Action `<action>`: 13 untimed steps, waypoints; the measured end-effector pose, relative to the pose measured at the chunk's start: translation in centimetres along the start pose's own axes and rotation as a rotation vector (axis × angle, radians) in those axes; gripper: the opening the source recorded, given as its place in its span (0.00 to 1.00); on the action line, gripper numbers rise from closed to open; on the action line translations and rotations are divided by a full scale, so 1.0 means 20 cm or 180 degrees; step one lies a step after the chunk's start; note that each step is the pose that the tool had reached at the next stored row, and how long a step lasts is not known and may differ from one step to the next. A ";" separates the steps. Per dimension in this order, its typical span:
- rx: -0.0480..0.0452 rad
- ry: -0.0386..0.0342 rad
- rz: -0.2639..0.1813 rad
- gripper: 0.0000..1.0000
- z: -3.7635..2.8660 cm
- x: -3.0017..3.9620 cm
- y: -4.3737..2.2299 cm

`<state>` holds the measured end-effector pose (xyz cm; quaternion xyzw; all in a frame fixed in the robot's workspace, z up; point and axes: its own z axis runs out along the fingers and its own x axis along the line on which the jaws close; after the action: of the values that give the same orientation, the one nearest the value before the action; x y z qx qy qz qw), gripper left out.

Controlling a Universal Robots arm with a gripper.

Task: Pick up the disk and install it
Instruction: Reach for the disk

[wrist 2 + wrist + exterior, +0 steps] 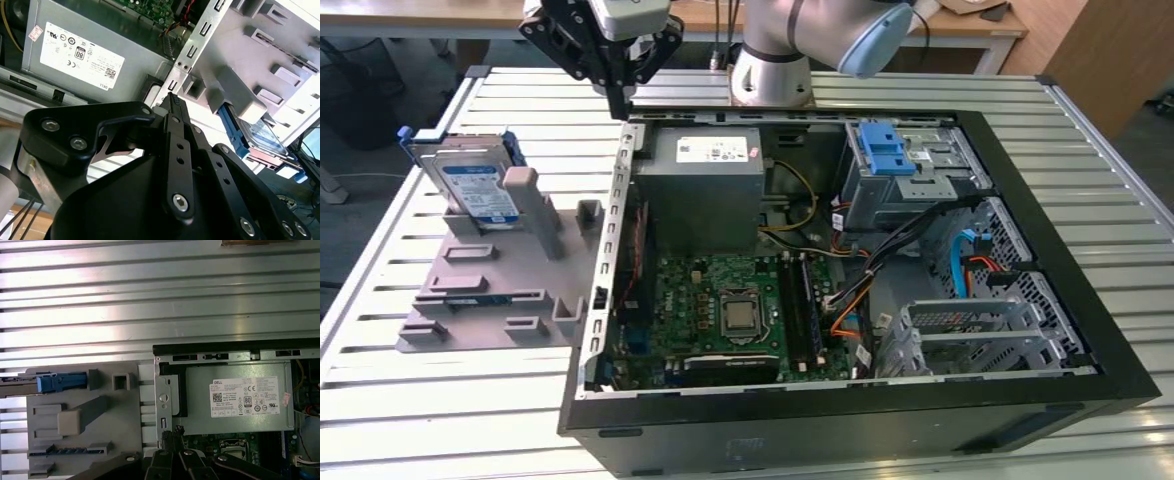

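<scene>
claw point(616, 98) hung over the far corner of the open pc case point(1067, 300), above the case wall that faced the holder, tips pointing down. it was clenched, fingertips pressed together, nothing grasped. in the second wrist view the claw point(172, 98) showed its black fingers meeting at the tip, and in the first wrist view the claw point(172, 433) sat right over the case wall edge.

disk point(471, 185) was outside the case, standing upright on edge in a grey holder point(494, 290) on the slatted metal counter point(440, 400), at the exterior view's left of the case. blue bracket round its edges, label side showing. claw was apart from it, no contact. in the first wrist view the disk point(55, 383) appeared edge-on in the holder point(95, 420), blue bracket end visible. in the second wrist view the disk point(265, 131) was partly hidden behind a holder post.

inside the case, the psu point(707, 170) with a white sticker sat at the far corner just beside the claw's spot; it also showed in both wrist views point(75, 55) point(235, 395). drive cage point(914, 175) with a blue latch stood toward the exterior view's right. motherboard point(720, 300) lay on the case floor.
</scene>
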<state>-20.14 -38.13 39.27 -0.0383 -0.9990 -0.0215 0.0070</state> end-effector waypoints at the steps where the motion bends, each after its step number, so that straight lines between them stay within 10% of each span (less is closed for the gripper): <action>1: 0.0000 0.0000 0.0000 0.11 0.000 0.000 0.000; 13: 0.0000 0.0000 0.0000 0.11 0.001 0.035 0.015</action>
<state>-20.81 -37.78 39.27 -0.0383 -0.9990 -0.0215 0.0070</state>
